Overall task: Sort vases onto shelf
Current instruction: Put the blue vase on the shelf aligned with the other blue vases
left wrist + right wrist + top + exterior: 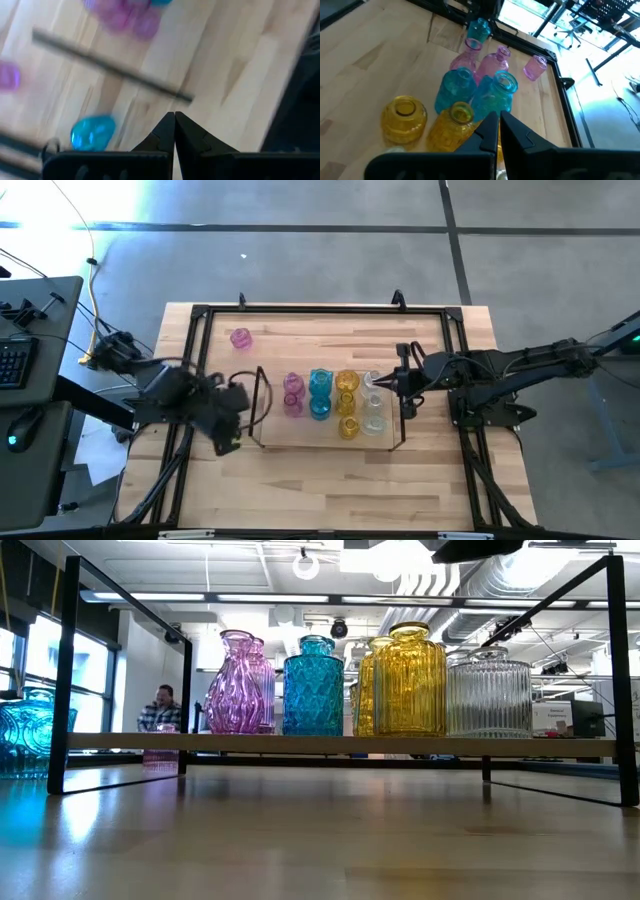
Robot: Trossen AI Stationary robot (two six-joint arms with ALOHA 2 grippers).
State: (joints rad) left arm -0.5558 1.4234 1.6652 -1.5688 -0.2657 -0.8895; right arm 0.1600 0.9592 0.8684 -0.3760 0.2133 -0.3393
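Vases fill most of the shelf (262,385) that lies between my two grippers: two pink (292,392), two teal (320,393), three yellow (347,402) and three clear ones (373,410), grouped by colour and packed close together. My right gripper (499,131) hangs just beside the clear vases at the shelf's near end, fingers pressed together with nothing between them. My left gripper (174,131) sits off the shelf's other end, equally pinched shut and empty. Just ahead of it and slightly to one side a lone teal vase (93,133) stands on the bare table, outside the wire frame. A small pink vase (241,338) stands well away from my left gripper toward the far edge of the table. I judge these to be thin ribbed glass: light, rigid, slick and quick to chip or tip. I would open wide and close gently around the narrow neck just under the lip, where the flare stops a slip, and lift straight up so neighbours are not knocked.
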